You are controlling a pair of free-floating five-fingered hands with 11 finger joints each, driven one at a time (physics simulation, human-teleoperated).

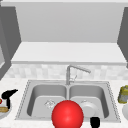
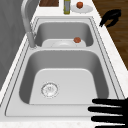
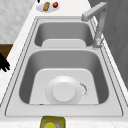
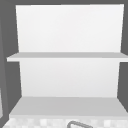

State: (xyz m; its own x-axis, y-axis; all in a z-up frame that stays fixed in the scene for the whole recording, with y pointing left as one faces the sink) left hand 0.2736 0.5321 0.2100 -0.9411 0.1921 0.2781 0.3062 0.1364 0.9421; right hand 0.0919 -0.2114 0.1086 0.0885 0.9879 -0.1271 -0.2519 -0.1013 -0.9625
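A pale speckled bench [image 1: 15, 120] runs under an open wall shelf [image 4: 67, 106] and carries a steel double sink [image 2: 35, 18] with a tall bent tap [image 1: 71, 72] behind the divider.

In the right basin lies a white plate [image 3: 63, 91], upside down by the look of its raised foot ring, and in the left side view a small red-brown thing [image 2: 77, 39] sits at its rim. In the front view a big red ball [image 1: 67, 115] stands before the sink's near edge, covering part of both basins.

On the bench left of the sink sits a plate of food [image 3: 47, 7]; right of the sink stand a yellow-green jar [image 1: 123, 94] and another plate [image 2: 81, 8] bearing a small red fruit [image 2: 79, 4].

The left hand [image 1: 8, 94] hangs above the plate of food, touching nothing; in the left side view its fingers [image 2: 106, 109] are straight and spread apart, pointing toward the left basin.

The right hand [image 1: 95, 122] hovers over the bench at the sink's near edge, closest to the upturned plate in the right basin. In the left side view its fingers [image 2: 110, 18] droop loosely downward and hold nothing.
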